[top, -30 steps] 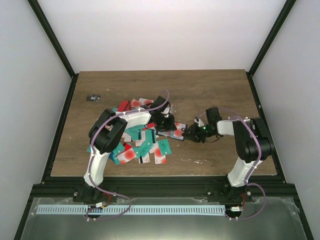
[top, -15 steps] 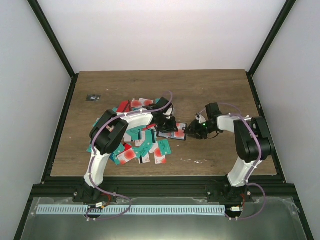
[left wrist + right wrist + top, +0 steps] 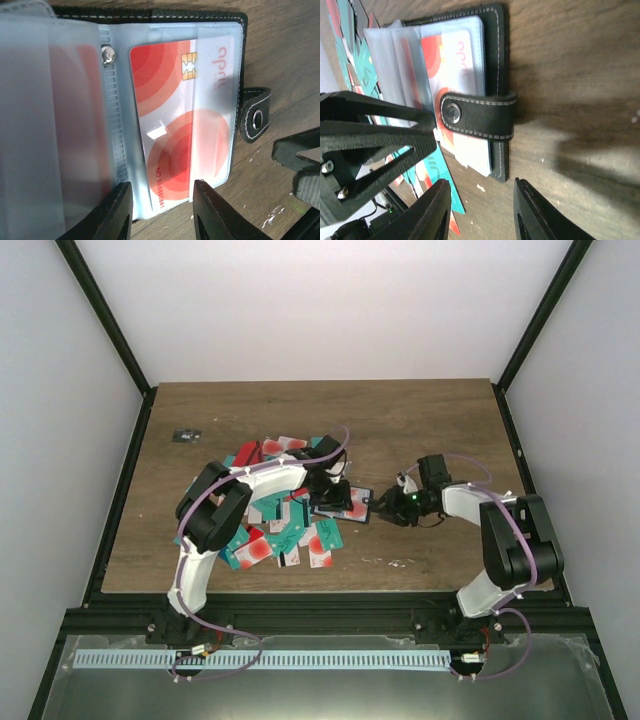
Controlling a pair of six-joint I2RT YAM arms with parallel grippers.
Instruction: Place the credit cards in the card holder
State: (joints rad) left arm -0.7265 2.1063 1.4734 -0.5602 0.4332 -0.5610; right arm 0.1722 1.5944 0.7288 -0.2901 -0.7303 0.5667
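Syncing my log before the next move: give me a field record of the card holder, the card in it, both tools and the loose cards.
card holder: open, lying flat
seated card: white card with red circles, partly under a clear sleeve
left tool: open, over that card's end, holding nothing
right tool: open, empty, near the snap tab
loose cards: pile left of the holder, top view

Credit cards [image 3: 285, 536] just beside card holder [image 3: 352, 503]

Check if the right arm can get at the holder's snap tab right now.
Probably yes: the tab lies just ahead of the open right claw, bare table between; the left claw crowds its far side.
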